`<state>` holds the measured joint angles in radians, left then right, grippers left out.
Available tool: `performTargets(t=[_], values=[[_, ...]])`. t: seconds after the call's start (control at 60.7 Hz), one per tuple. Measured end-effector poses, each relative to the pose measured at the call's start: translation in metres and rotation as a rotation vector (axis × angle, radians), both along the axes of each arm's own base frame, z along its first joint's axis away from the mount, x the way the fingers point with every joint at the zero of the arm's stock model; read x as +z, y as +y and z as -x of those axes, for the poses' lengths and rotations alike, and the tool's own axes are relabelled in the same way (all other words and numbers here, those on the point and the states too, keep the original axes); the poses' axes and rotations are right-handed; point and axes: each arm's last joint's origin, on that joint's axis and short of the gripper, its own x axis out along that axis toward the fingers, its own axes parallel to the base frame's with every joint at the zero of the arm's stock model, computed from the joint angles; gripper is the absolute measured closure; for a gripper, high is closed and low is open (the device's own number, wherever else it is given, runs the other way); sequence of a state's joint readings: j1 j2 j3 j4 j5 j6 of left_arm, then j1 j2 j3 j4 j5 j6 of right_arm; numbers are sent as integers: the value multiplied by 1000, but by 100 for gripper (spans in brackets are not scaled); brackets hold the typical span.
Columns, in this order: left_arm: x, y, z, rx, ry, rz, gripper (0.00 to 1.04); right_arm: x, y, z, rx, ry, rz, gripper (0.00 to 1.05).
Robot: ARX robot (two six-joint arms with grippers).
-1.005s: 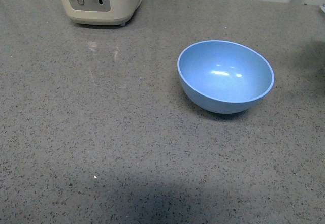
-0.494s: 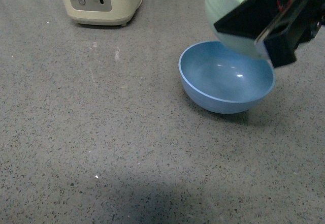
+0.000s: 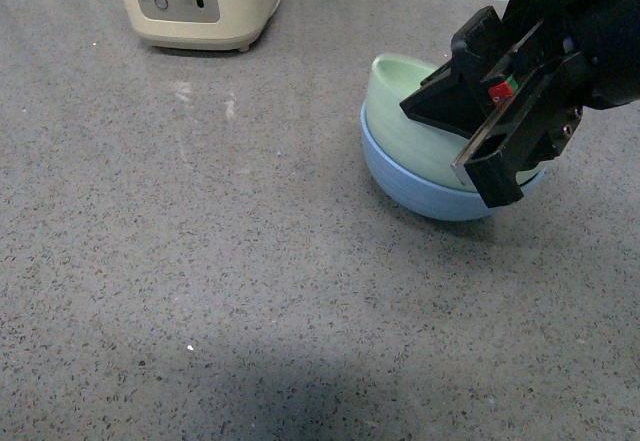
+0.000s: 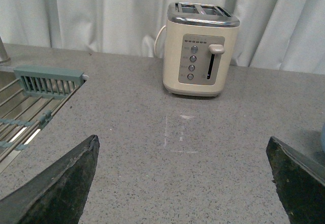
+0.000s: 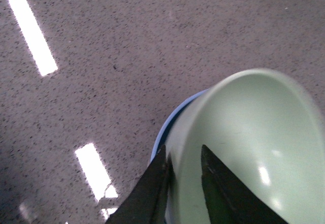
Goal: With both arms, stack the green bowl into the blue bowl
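Observation:
The pale green bowl (image 3: 412, 131) sits tilted inside the light blue bowl (image 3: 420, 193) on the grey counter, right of centre in the front view. My right gripper (image 3: 470, 126) is shut on the green bowl's near rim, one finger inside and one outside. In the right wrist view the fingers (image 5: 152, 183) pinch the green bowl's (image 5: 254, 132) rim, with a sliver of the blue bowl (image 5: 170, 127) below it. My left gripper (image 4: 183, 153) is open and empty above bare counter, out of the front view.
A cream toaster (image 3: 195, 1) stands at the back left of the counter; it also shows in the left wrist view (image 4: 201, 49). A sink with a grey-green rack (image 4: 35, 92) lies beside the counter. White curtains hang behind.
My right arm came in from the upper right with the green bowl and lowered it into the blue bowl. The blue bowl stayed nearly in place.

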<state>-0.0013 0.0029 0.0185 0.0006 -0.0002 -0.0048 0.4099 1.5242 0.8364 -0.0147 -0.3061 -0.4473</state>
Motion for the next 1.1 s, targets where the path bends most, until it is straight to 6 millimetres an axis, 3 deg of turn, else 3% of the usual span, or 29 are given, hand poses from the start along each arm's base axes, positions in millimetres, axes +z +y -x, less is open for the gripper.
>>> performTargets(t=[0.115, 0.247, 0.33, 0.395, 0.593, 0.758, 1.005, 1.104], values=[[0, 0, 0, 0, 0, 0, 6, 7, -7, 0, -42, -27, -33, 59], [0, 0, 0, 0, 0, 0, 6, 25, -29, 6, -191, -124, -87, 39], [0, 0, 0, 0, 0, 0, 6, 39, -54, 20, -355, -209, -138, 23], [0, 0, 0, 0, 0, 0, 6, 39, -79, 40, -531, -237, -169, 8], [0, 0, 0, 0, 0, 0, 6, 24, -118, 89, -830, -295, -209, 9], [0, 0, 0, -1, 0, 0, 6, 17, -130, 113, -837, -554, -415, 35], [0, 0, 0, 0, 0, 0, 6, -2, -130, 128, -832, -545, -427, 73], [0, 0, 0, 0, 0, 0, 6, -7, -130, 135, -832, -550, -432, 95]])
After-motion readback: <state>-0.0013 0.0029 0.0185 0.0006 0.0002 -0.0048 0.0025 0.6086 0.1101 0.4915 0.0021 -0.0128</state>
